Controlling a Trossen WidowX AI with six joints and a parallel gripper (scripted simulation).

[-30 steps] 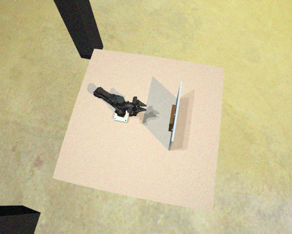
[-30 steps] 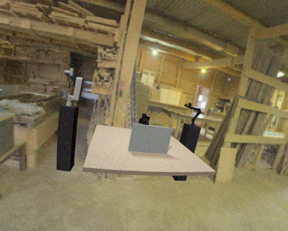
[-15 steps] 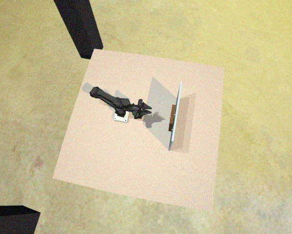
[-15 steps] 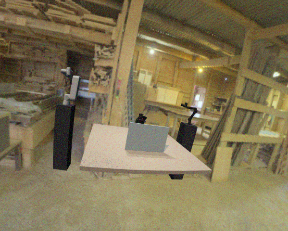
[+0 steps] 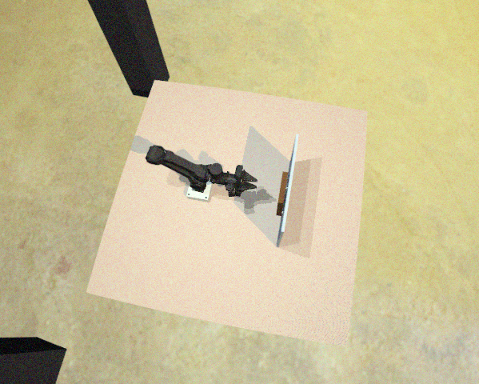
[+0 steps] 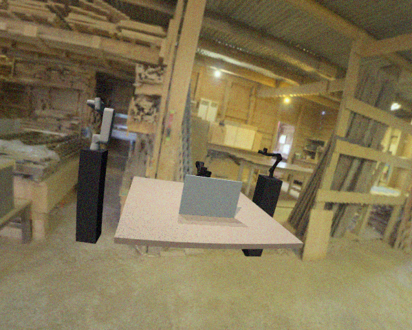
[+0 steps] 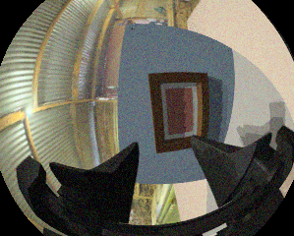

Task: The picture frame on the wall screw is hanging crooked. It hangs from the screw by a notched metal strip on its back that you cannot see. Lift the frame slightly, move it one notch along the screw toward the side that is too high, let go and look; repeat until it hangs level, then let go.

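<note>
The brown picture frame (image 5: pixel 282 192) (image 7: pixel 156 103), with a pale mat and a reddish picture, hangs on the blue-grey wall panel (image 5: pixel 289 178) (image 6: pixel 210 195) (image 7: pixel 137 54). In the wrist view the table lies to the right, so the panel's upper edge is at the left. The frame is tilted against that edge: its end at the top of the view is closer to it, so higher, than its bottom end. The screw and notched strip are hidden. My gripper (image 5: pixel 256 183) (image 7: pixel 165 143) is open and empty, in front of the panel, a gap short of the frame.
The panel stands on the pinkish table (image 5: pixel 189 248) (image 6: pixel 156 205). The arm's white base plate (image 5: pixel 197 194) sits behind the gripper. Black pillars (image 5: pixel 136 50) (image 6: pixel 90 195) stand beside the table, and the exterior view shows a pale arm (image 6: pixel 106 124) on one.
</note>
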